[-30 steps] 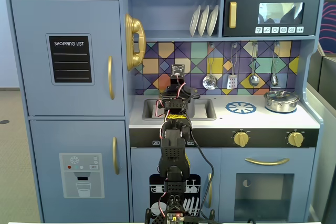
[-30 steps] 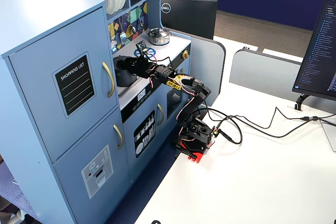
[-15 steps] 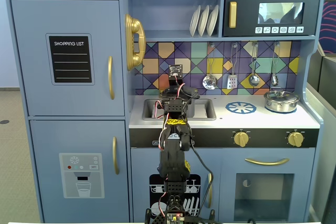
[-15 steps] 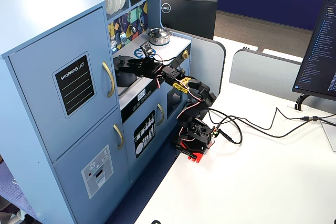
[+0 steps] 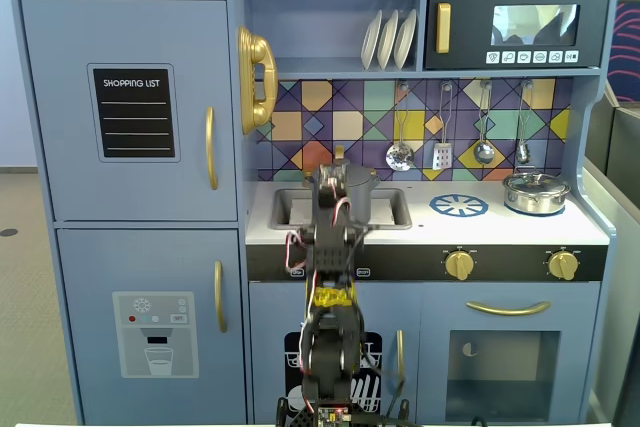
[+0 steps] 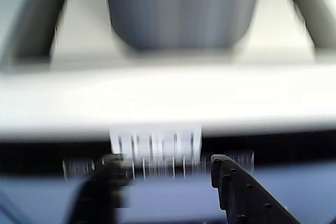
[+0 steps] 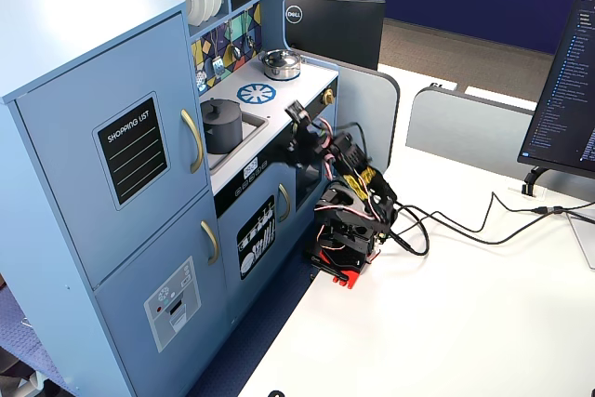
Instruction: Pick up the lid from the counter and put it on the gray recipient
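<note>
Lid [image 7: 220, 105] sits on gray recipient [image 7: 221, 127]; hand [image 6: 168, 169] hovers nearby, fingers apart, empty.

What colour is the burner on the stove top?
Blue-and-white burner, clearest in a fixed view.

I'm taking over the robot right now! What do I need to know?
Pincer: open and empty, at the front edge of the counter, facing the sink.
Gray pot: standing in the sink.
Lid: looks to be on the gray pot, knob up.
Done: the lid is placed, it seems.
Left: pull the arm clear and check the lid sits flat, as the wrist view is blurred.
</note>
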Controlling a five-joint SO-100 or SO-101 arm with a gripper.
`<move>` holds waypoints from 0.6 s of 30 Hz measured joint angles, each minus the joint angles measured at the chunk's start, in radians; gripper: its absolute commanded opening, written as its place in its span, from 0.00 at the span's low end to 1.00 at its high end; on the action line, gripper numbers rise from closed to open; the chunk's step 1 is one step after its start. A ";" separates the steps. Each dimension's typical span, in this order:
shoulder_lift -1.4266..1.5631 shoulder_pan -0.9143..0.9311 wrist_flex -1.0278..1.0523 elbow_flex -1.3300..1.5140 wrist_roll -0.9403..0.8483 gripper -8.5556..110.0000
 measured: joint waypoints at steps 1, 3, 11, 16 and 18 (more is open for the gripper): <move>0.018 0.002 0.002 0.051 0.005 0.07; 0.037 0.000 -0.020 0.163 0.023 0.07; 0.132 -0.037 -0.164 0.581 0.141 0.07; 0.141 -0.051 -0.063 0.681 0.146 0.07; 0.141 -0.071 0.031 0.689 0.138 0.07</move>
